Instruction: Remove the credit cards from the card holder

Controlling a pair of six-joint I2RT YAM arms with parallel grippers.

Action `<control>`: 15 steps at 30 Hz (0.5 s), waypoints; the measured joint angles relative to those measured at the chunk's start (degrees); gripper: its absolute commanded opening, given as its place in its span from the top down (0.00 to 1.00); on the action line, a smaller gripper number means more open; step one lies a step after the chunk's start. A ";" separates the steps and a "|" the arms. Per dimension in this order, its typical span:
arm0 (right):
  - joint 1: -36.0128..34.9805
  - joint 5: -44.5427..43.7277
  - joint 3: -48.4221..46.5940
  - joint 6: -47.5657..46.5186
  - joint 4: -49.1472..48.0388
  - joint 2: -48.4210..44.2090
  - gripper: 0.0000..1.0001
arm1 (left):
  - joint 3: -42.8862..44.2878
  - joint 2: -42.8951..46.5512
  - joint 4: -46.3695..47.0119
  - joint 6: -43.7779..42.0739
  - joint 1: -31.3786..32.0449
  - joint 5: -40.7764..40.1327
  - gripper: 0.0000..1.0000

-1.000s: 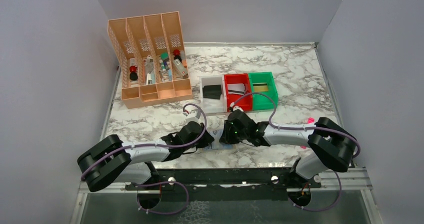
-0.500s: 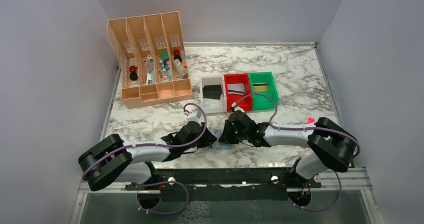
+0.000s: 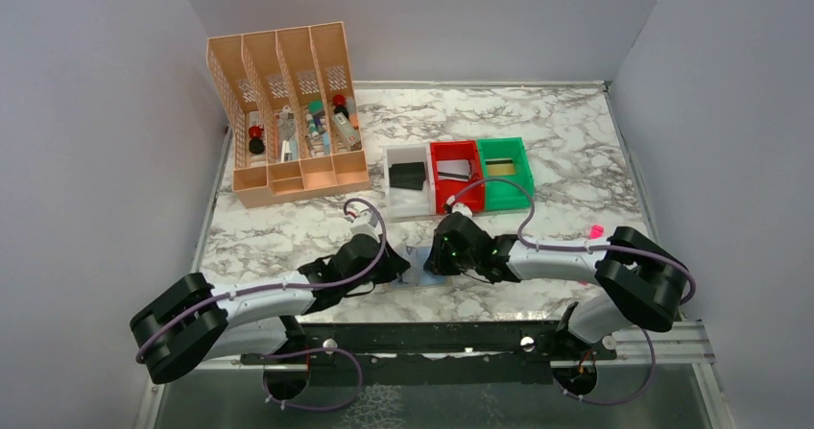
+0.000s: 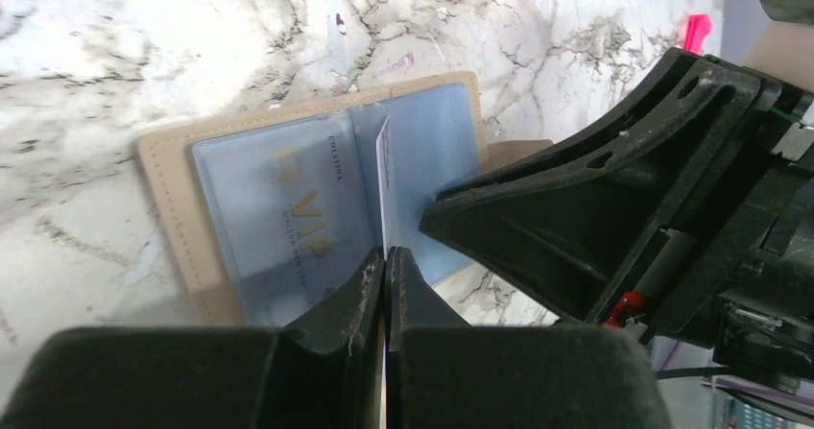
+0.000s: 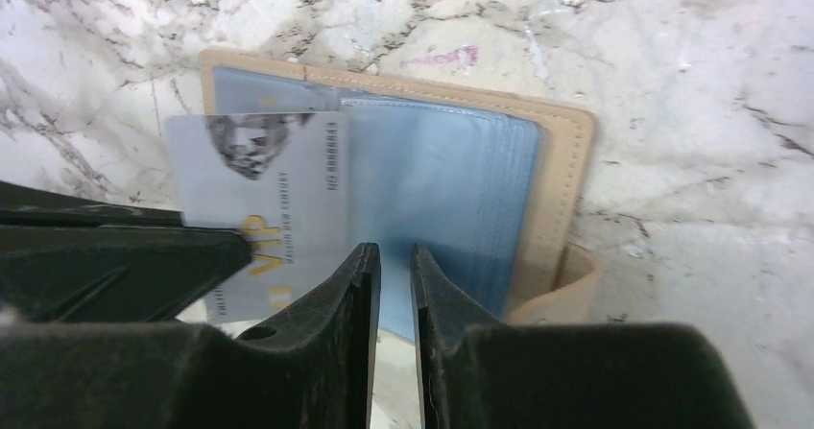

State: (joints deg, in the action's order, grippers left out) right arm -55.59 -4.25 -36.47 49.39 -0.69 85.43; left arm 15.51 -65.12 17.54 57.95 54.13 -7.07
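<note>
Plainly gold "VIP" on the grey credit card [image 5: 278, 199], finer print unreadable.

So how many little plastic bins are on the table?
3, in one row: white plastic bin on the left, red bin in the middle, green bin on the right. None looks hidden.

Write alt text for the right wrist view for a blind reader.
A tan card holder lies open on a marble table, with a silvery VIP credit card pinched by the left claw. The right claw sits over its blue lining.
</note>
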 measured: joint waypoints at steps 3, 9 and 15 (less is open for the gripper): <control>0.02 -1.31 -0.02 -0.81 1.57 -0.87 0.76 | 1.42 3.10 -5.25 -0.87 0.00 -1.81 0.98; 0.04 -1.25 -0.57 -4.63 4.07 -2.23 0.75 | 1.86 9.86 -11.69 -1.81 0.00 -5.20 0.98; 0.15 3.37 -2.16 -8.37 3.69 -3.65 0.74 | 1.27 14.62 -14.12 -1.86 0.00 -6.84 0.99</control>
State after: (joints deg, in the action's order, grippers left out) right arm -55.44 -0.89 -38.63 41.01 3.01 81.78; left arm 16.78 -50.50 3.42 56.10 54.13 -13.91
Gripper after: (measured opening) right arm 0.254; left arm 0.023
